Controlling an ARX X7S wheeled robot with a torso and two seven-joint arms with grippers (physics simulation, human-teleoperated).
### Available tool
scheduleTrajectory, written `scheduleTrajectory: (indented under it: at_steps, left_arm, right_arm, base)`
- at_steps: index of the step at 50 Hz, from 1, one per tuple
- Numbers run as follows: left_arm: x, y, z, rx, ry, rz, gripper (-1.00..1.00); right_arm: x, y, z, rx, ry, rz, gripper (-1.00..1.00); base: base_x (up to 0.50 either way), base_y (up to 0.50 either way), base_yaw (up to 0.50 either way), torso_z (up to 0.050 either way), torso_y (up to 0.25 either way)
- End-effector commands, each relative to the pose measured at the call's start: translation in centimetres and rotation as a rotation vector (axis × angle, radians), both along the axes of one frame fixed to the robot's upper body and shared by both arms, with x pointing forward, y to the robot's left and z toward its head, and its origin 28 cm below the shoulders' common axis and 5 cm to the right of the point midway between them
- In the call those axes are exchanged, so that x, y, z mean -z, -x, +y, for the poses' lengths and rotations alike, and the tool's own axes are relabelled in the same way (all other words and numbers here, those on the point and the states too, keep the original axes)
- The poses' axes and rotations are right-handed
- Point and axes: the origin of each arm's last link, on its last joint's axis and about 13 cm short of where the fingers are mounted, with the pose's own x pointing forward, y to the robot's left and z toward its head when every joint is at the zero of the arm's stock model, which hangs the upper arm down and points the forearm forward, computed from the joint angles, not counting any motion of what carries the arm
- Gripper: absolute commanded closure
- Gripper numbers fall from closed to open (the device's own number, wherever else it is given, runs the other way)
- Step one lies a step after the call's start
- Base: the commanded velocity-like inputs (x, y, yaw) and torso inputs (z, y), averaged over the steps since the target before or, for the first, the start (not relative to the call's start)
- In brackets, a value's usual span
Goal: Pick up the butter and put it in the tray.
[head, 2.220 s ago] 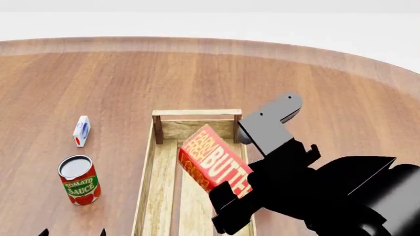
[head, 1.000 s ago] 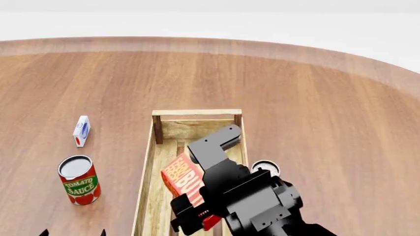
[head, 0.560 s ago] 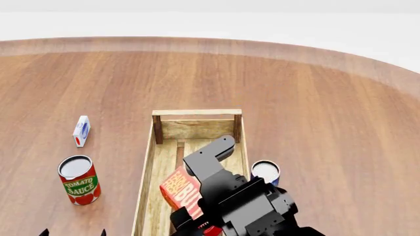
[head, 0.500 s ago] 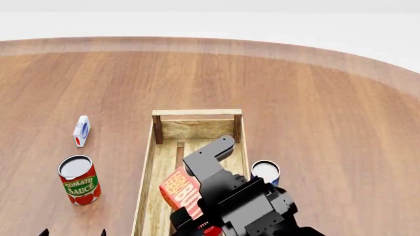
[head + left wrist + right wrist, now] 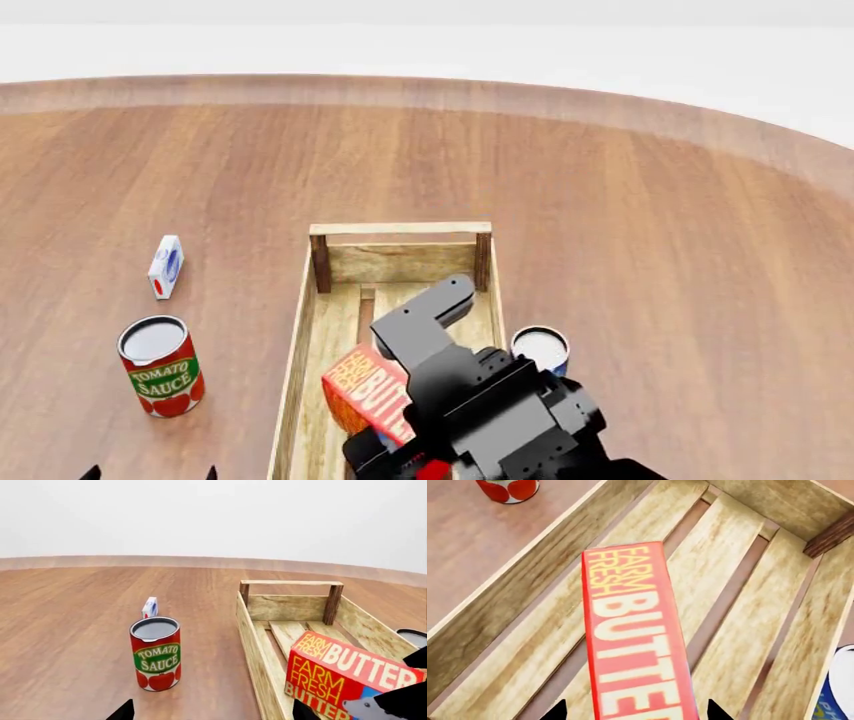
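The butter (image 5: 363, 388), a red carton with white and yellow lettering, stands on edge on the slats inside the tray (image 5: 400, 231), toward its near half. My right gripper (image 5: 394, 455) hovers just over the carton's near end and is open. In the right wrist view, bare gaps show between each dark fingertip and the butter (image 5: 630, 635), with the tray wall (image 5: 507, 590) beside it. From the left wrist, the butter (image 5: 343, 677) leans inside the tray (image 5: 253, 630). My left gripper (image 5: 147, 474) is open and empty at the table's near left.
A tomato sauce can (image 5: 160, 366) stands left of the tray, and a small white-and-blue carton (image 5: 164, 266) lies beyond it. A blue-and-white can (image 5: 541, 348) sits close against the tray's right wall. The round wooden table's edge (image 5: 747, 135) curves across the back.
The right arm carried the butter from above the tray's right wall down into the tray. In the last half second the carton settled a little lower and the jaws came apart.
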Motion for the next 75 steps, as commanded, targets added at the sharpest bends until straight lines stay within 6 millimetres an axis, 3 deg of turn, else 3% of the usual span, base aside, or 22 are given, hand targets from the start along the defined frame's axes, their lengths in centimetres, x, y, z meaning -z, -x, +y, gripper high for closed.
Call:
scheduleTrajectory:
  at_steps: [1,7,13,27,34,45,53,75]
  left_arm:
    - [0.1,0.0,0.0,0.001,0.001,0.001,-1.0]
    - [0.2,0.0,-0.1,0.003,0.0,0.003,-1.0]
    - [0.1,0.0,0.0,-0.001,0.002,0.003,-1.0]
    - [0.1,-0.1,0.1,-0.002,-0.001,0.003,-1.0]
    - [0.0,-0.2,0.1,-0.004,0.001,0.0,-1.0]
    - [-0.1,0.0,0.2,-0.005,0.002,-0.002,-1.0]
    - [-0.1,0.0,0.2,-0.005,0.003,-0.004,-1.0]
    - [-0.2,-0.1,0.2,-0.012,-0.003,-0.017,-1.0]
  right_arm:
    - [-1.9,-0.8,0.6,-0.024,-0.058,-0.037,-1.0]
    - [-5.9,0.8,0.1,-0.052,-0.117,-0.098,-1.0]
    - [-8.4,1.9,-0.7,-0.052,-0.126,-0.161,-1.0]
    - [-10.1,3.7,-1.8,-0.047,-0.221,-0.274,-1.0]
    - [-9.4,5.0,-3.0,0.127,-0.271,-0.588,-1.0]
    - [-6.9,10.1,-3.3,0.247,-0.464,-0.848,-1.0]
    - [-5.3,12.3,-3.7,0.282,-0.453,-0.933,-1.0]
    - [-4.2,16.8,-3.2,0.313,-0.436,-1.238,-1.0]
  base:
    - [0.0,0.0,0.0,0.0,0.0]
    - [0.0,0.0,0.0,0.0,0.0]
    - [0.0,0.0,0.0,0.0,0.0]
    - [0.0,0.0,0.0,0.0,0.0]
    - [0.0,0.0,0.0,0.0,0.0]
    - [0.0,0.0,0.0,0.0,0.0]
    - [0.0,0.0,0.0,0.0,0.0]
    - [0.0,0.0,0.0,0.0,0.0]
